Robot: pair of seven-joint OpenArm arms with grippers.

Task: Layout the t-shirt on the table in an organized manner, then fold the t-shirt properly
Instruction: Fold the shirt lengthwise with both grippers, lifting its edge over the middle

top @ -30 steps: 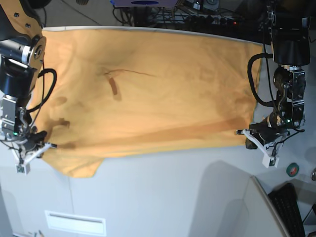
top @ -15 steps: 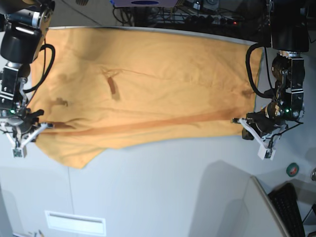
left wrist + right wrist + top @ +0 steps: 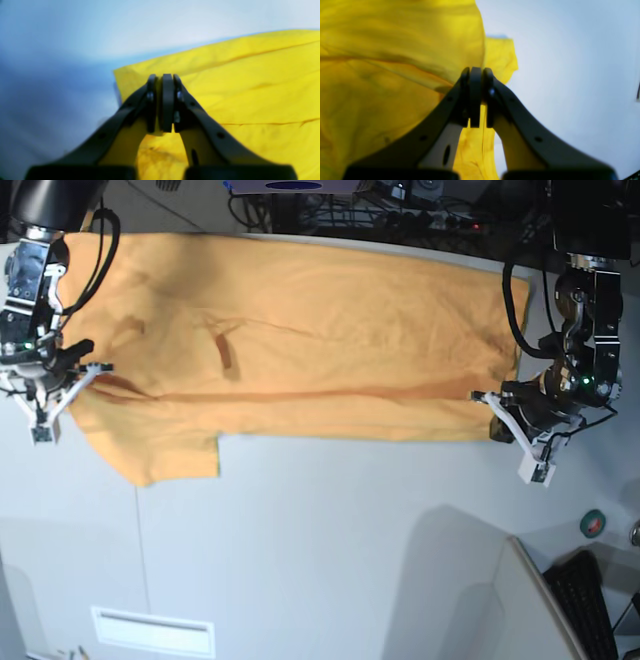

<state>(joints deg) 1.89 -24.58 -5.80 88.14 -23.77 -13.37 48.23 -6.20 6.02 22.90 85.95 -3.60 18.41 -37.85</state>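
The orange-yellow t-shirt lies stretched across the far part of the table, with a long crease running left to right and one sleeve hanging toward me. My right gripper is at the shirt's left end and my left gripper at its right end. In the left wrist view the left gripper is shut on the t-shirt near its corner. In the right wrist view the right gripper is shut on a raised fold of the t-shirt.
A black keyboard and a slanted grey panel sit at the near right. A small green roll lies by them. Cables and equipment line the far edge. A white slot marks the near left of the tabletop.
Both grippers have moved toward the far side, carrying the shirt's near edge with them. The crease and the near edge now lie farther back, and more bare table shows.
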